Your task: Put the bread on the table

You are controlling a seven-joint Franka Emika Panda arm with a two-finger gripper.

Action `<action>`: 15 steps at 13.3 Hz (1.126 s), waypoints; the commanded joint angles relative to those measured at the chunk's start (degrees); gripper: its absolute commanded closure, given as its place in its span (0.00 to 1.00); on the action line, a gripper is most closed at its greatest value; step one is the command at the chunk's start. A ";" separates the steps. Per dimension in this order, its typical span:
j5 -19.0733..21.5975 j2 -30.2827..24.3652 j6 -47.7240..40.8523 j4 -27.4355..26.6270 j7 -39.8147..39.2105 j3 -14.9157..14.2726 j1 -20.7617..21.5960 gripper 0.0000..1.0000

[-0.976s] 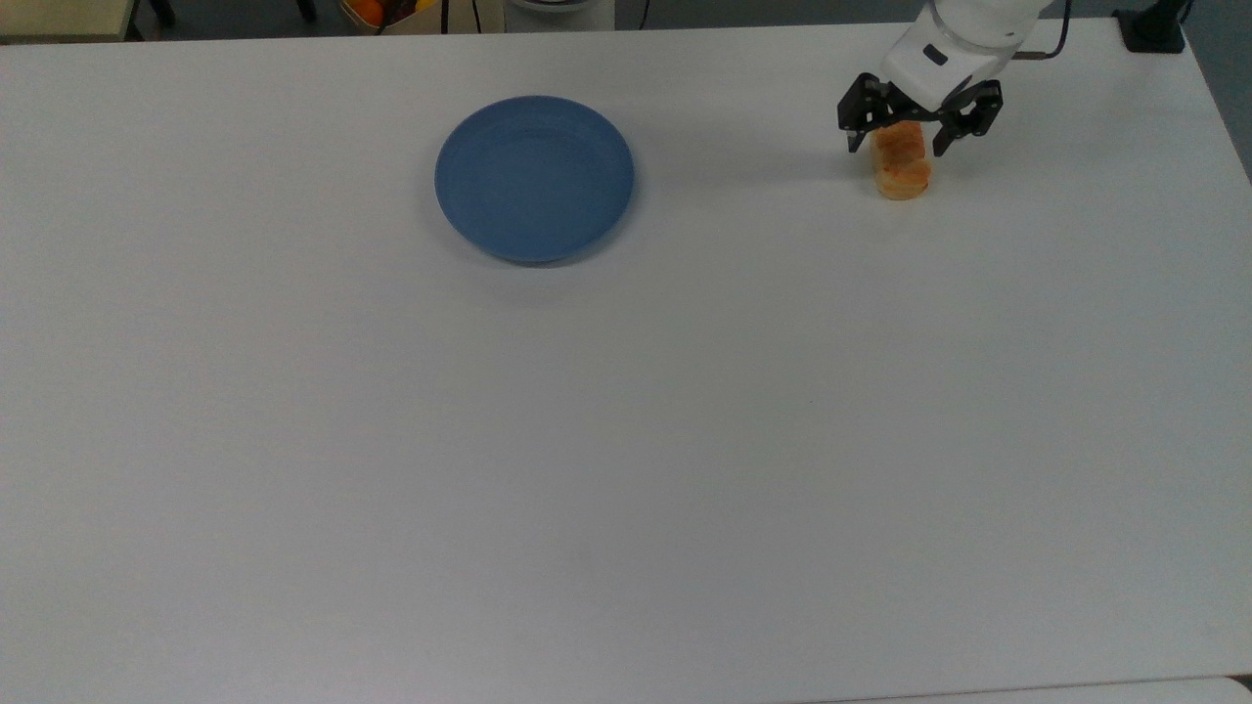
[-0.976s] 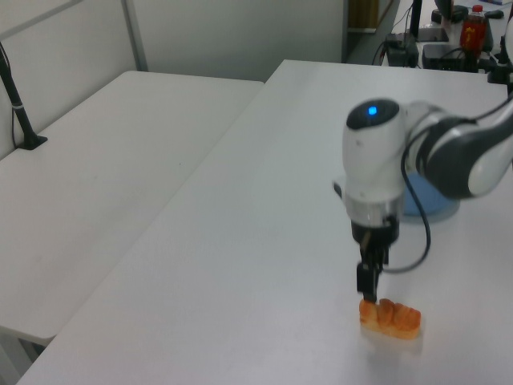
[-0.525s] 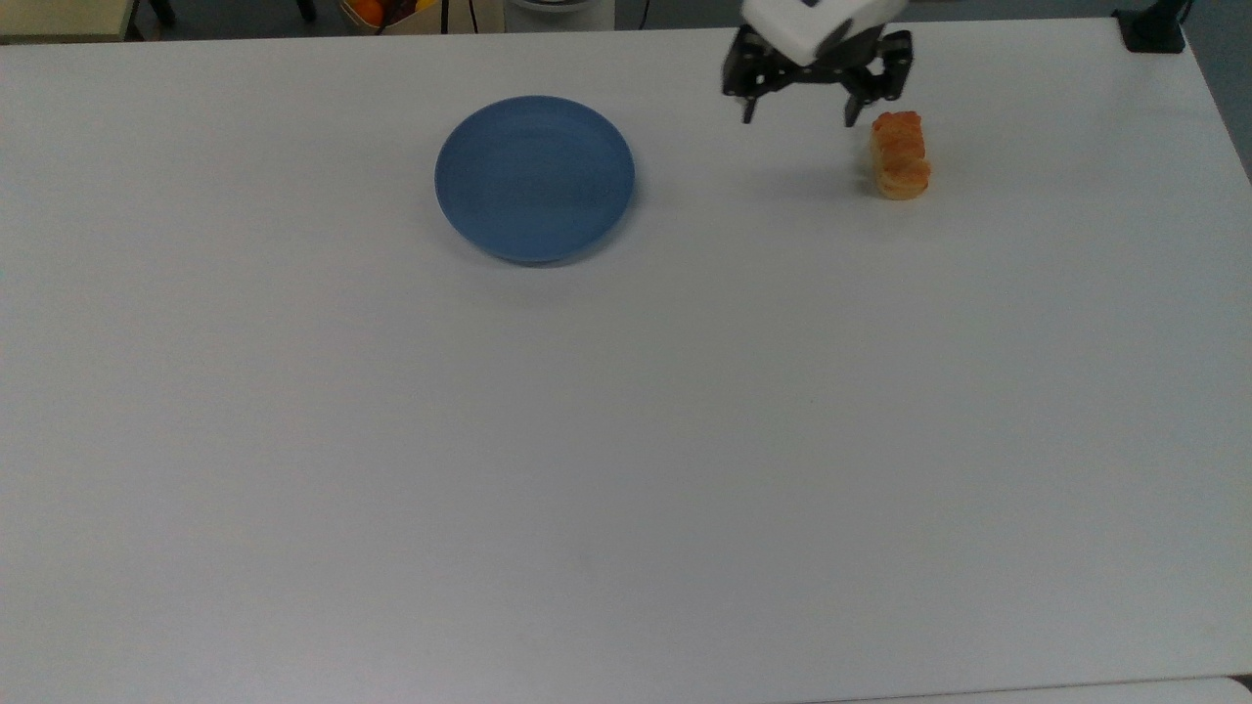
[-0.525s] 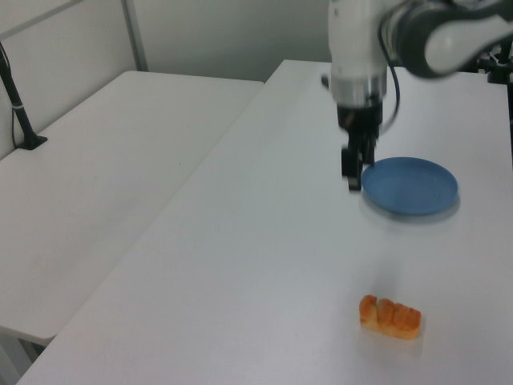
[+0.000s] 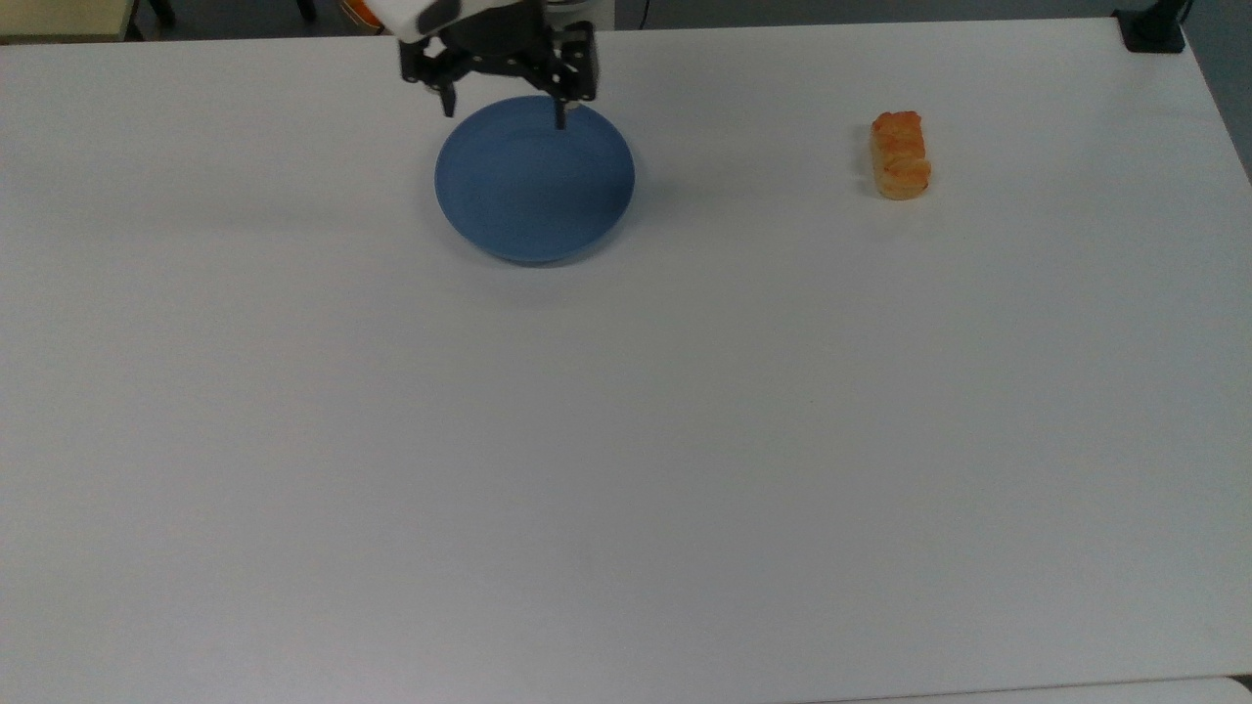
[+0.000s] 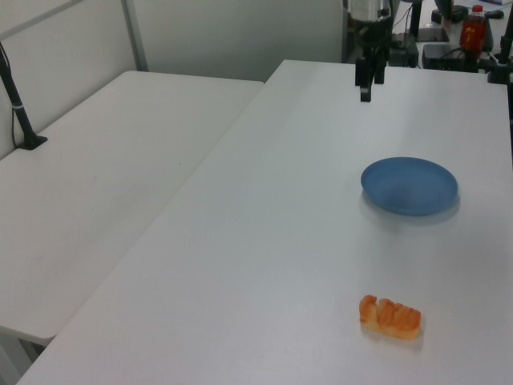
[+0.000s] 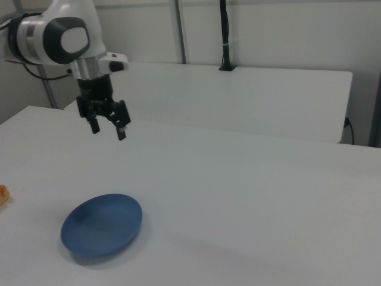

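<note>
Bread (image 5: pixel 900 154) lay flat on the white counter (image 5: pixel 626 440), well apart from the blue plate (image 5: pixel 535 181), while my gripper (image 5: pixel 505 110) hung spread and empty above the plate's far rim, so I judged the clean finish was simply staying clear.

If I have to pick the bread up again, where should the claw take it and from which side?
Probably from straight above, across the bread's short width at its middle. It lies flat on the table with its long axis running up and down in the top view, both long sides free, well apart from the blue plate. The claw is open, hanging near the plate's far edge.
</note>
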 commanded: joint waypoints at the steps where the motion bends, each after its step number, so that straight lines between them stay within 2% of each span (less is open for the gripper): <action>1: 1.32 -1.92 -0.50 -1.43 -5.84 -4.67 -0.87 0.00; 2: 1.32 -1.66 0.11 -1.69 -7.07 -6.16 -1.39 0.00; 5: 1.41 -1.66 1.26 -1.69 -8.66 -6.53 -2.01 0.00; 9: 2.81 -1.74 2.66 -1.69 -8.84 -8.63 -2.19 0.00; 13: 3.52 -2.27 2.84 -1.78 -8.31 -8.72 -2.10 0.00; 15: 3.52 -3.06 2.49 -1.69 -8.31 -9.95 -2.01 0.00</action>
